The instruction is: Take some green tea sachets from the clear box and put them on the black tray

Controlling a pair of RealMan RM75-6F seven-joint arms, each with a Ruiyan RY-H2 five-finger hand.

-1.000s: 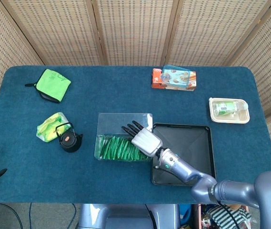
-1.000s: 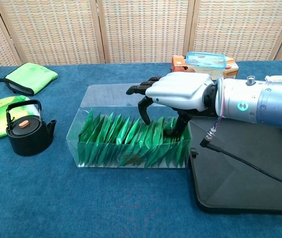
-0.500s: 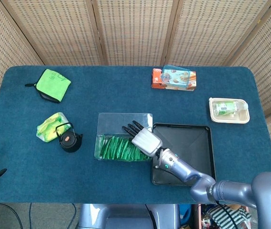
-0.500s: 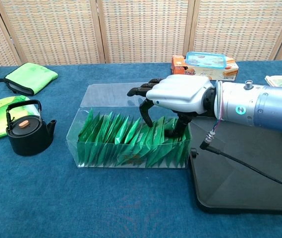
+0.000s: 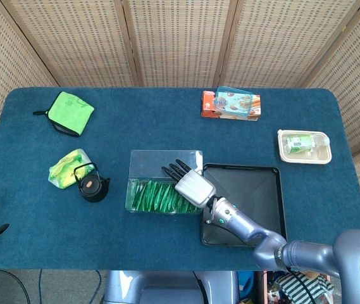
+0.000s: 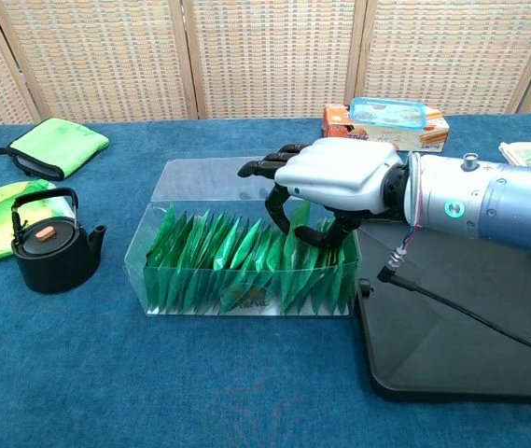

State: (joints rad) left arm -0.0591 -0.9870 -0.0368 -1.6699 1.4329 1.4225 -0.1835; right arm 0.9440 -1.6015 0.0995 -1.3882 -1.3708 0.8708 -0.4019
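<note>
**Q:** So where's your hand at, and what's it got?

**A:** My right hand [image 6: 340,177] is over the right end of the clear box [image 6: 183,177], palm down. The thumb and one finger [image 6: 275,207] are curled down into the row of green tea sachets [image 6: 237,266], and in the chest view they look pinched on a sachet that stands a bit higher than its neighbours. The other fingers are stretched out flat toward the back wall of the box. From the head view the same hand [image 5: 194,187] covers the right end of the box [image 5: 161,157], so the pinch itself is hidden there.

**Q:** And the tray?

**A:** The black tray [image 6: 489,364] sits just right of the box, touching or nearly touching it, and my forearm runs across above it. I see no sachets on it; they all stand upright in the box in a leaning row.

**Q:** What else is on the table?

**A:** A black teapot [image 6: 52,250] left of the box, with a yellow-green packet [image 5: 64,166] beside it, a green pouch [image 5: 69,113] at the far left, and an orange carton [image 5: 230,105] with a blue-lidded tub on top at the back. My left hand shows only as black fingers at the far left edge of the head view.
</note>
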